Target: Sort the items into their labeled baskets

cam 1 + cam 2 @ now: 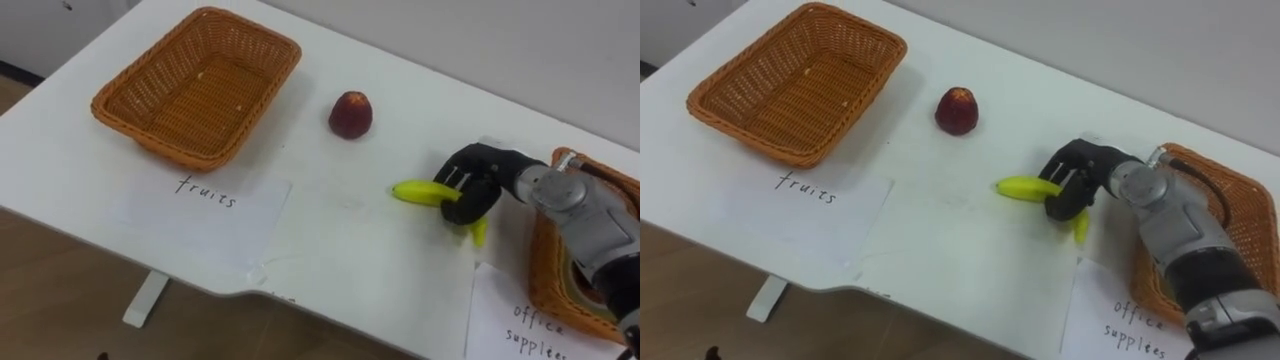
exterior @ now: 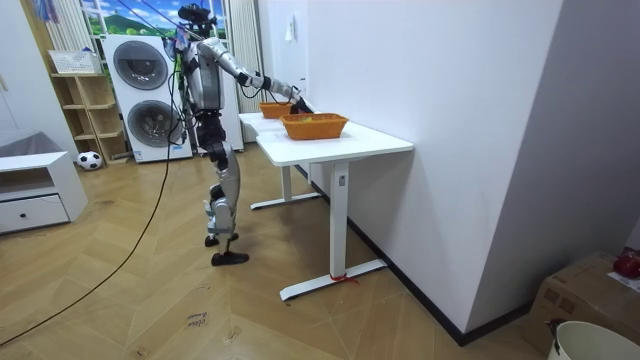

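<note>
grasp stage: the right robot hand (image 1: pixel 472 186) lies low on the worktop (image 1: pixel 330 240), its fingers curled round a yellow banana (image 1: pixel 415 192). one end of the banana sticks out toward the robot's left and the other tip peeks out below the palm. the banana looks to be resting on the surface, not yet lifted. just right of the hand stands the office-supplies basket (image 1: pixel 540 262), with its handwritten paper label (image 1: pixel 520 322) in front; the forearm hides most of what is in it. a red apple (image 1: pixel 351 115) sits loose farther left, between the hand and the fruit basket (image 1: pixel 150 135), which has a "fruits" label (image 1: pixel 205 190) before it. in the room view the robot stands upright beside the worktop, one arm stretched out over it. by my reading, the banana's pick-up is the step in hand. the next move calls for a lift clear of the surface, a long carry leftward past the apple, and a release over the fruit basket. the apple is left to sort after that.
</note>
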